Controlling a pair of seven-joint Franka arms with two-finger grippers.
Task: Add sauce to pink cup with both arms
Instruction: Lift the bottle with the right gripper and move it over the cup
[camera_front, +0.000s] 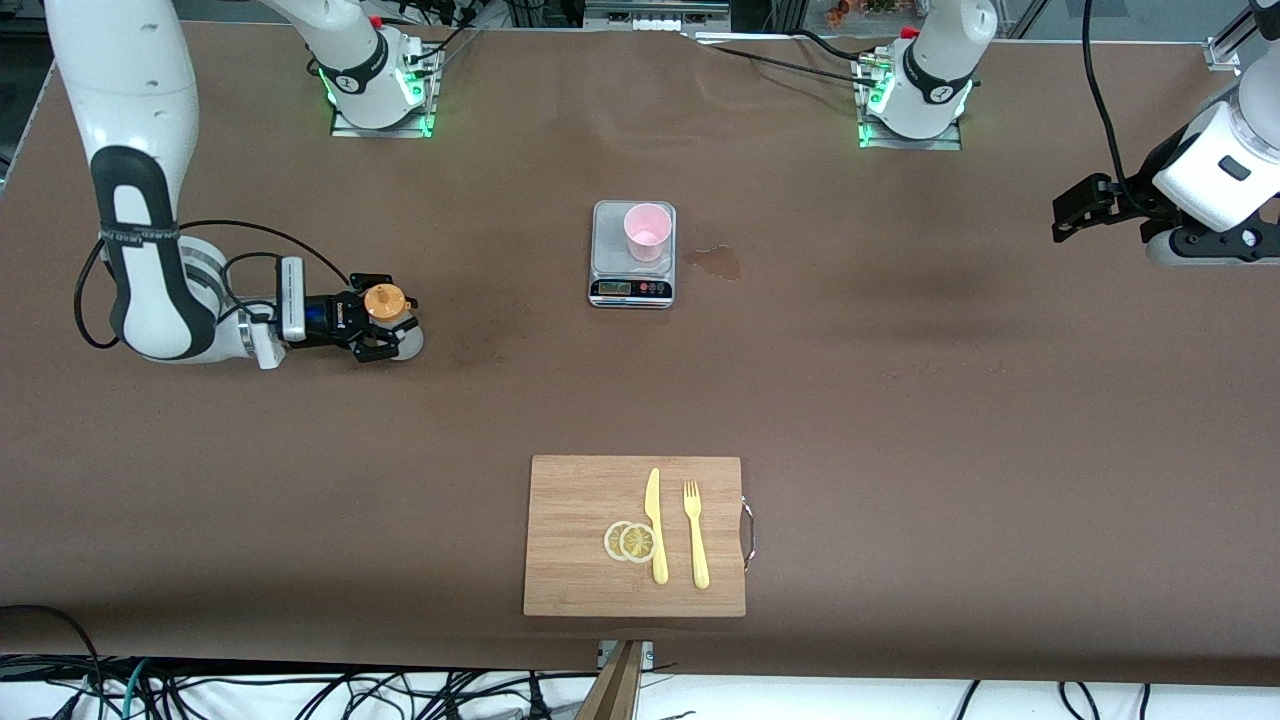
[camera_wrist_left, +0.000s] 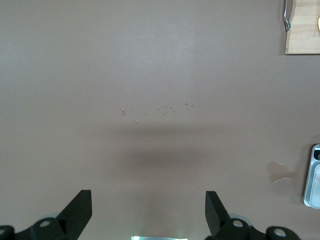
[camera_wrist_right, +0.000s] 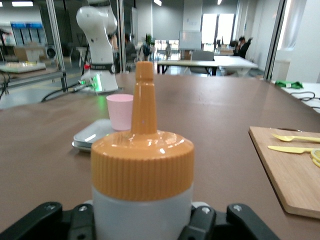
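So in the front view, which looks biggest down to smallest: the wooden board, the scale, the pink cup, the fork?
1. Wooden board.
2. Scale.
3. Fork and pink cup: unsure. The fork is longer, the cup is wider, and the fork lies nearer the camera.

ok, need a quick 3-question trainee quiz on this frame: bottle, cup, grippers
1. True or false: the pink cup stands on the scale.
2. What does the right gripper hold?
A. fork
B. sauce bottle
C. knife
3. Fill in: the left gripper is ____, over bare table.

Key: 1 true. 2 B. 3 open.
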